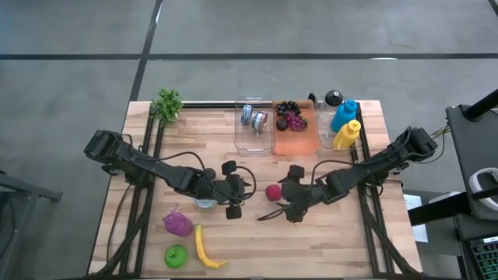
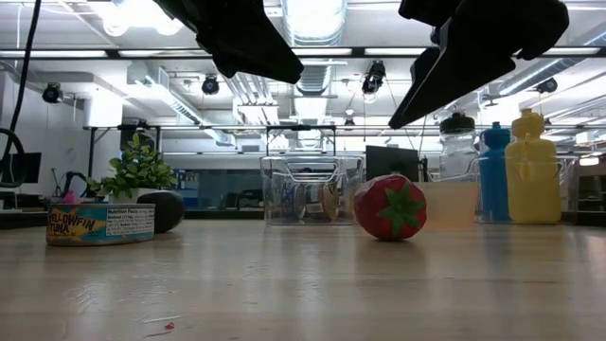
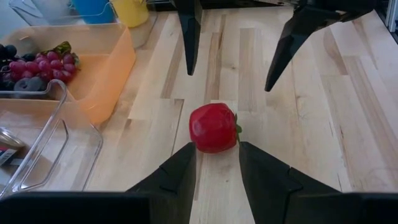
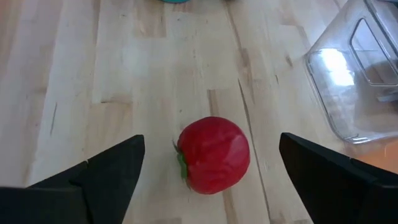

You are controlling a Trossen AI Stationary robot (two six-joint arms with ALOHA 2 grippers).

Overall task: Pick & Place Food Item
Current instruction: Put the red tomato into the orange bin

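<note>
A red strawberry (image 1: 273, 192) with green leaves rests on its side on the wooden table, between the two grippers. It also shows in the low view (image 2: 390, 206). My left gripper (image 1: 241, 189) is open on the strawberry's left. In the left wrist view its fingertips (image 3: 186, 163) stand just short of the strawberry (image 3: 213, 127), apart from it. My right gripper (image 1: 284, 193) is wide open on the strawberry's right. In the right wrist view its fingers (image 4: 115, 167) flank the strawberry (image 4: 213, 154) at a distance.
A tuna can (image 1: 205, 202) sits under the left arm. A purple item (image 1: 177, 224), a green apple (image 1: 176, 255) and a yellow item (image 1: 204, 247) lie near the near-left corner. A clear bin (image 1: 254, 141), an orange bin (image 1: 296, 144) with grapes and bottles (image 1: 346, 124) line the far edge.
</note>
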